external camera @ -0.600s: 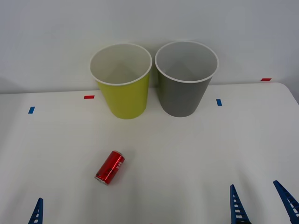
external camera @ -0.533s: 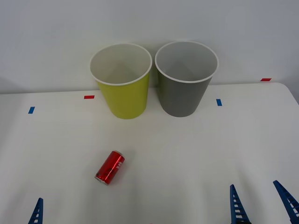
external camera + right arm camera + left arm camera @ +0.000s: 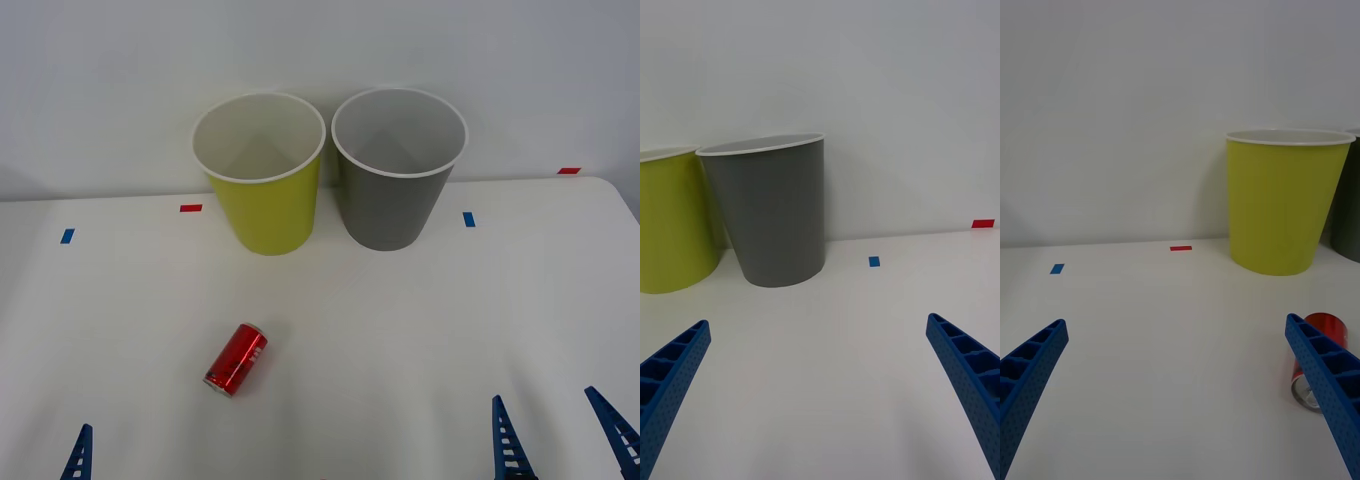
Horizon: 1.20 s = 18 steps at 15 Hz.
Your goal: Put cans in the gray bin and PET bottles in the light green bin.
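A small red can [image 3: 236,359] lies on its side on the white table [image 3: 420,320], left of centre and well in front of the bins. The light green bin [image 3: 265,205] and the gray bin [image 3: 390,205] stand upright side by side at the back, green on the left. My left gripper [image 3: 1175,328] is open near the table's front left, and the can [image 3: 1328,325] lies just beyond one of its fingers. My right gripper [image 3: 558,440] is open at the front right, facing the gray bin [image 3: 775,214]. PET bottles are out of view.
Small tape marks dot the table: red [image 3: 190,208] and blue [image 3: 67,236] on the left, blue [image 3: 468,219] and red [image 3: 568,171] on the right. A plain wall rises right behind the bins. Open table lies between the grippers and the bins.
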Motion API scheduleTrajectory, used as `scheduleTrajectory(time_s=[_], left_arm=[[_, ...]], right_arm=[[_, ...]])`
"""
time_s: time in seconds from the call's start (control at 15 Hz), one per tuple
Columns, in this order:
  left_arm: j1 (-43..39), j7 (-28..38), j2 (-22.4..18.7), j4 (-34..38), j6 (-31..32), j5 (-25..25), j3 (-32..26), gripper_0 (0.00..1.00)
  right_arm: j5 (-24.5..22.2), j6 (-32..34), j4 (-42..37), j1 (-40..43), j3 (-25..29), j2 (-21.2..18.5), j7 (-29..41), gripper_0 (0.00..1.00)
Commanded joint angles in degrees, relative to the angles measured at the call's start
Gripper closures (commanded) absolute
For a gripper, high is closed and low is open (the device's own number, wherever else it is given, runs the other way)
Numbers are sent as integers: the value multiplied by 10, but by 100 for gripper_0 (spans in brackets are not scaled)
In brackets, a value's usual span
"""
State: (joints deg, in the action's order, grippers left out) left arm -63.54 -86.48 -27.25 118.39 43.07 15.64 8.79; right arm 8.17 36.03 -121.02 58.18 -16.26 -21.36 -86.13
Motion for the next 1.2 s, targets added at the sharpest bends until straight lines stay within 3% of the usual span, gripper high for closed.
scheduleTrajectory(time_s=[0.07,1.2], left_arm=[[0,0,0,0,0,0,0,0],[0,0,0,0,0,0,0,0]], right_arm=[[0,0,0,0,0,0,0,0],[0,0,0,0,0,0,0,0]])
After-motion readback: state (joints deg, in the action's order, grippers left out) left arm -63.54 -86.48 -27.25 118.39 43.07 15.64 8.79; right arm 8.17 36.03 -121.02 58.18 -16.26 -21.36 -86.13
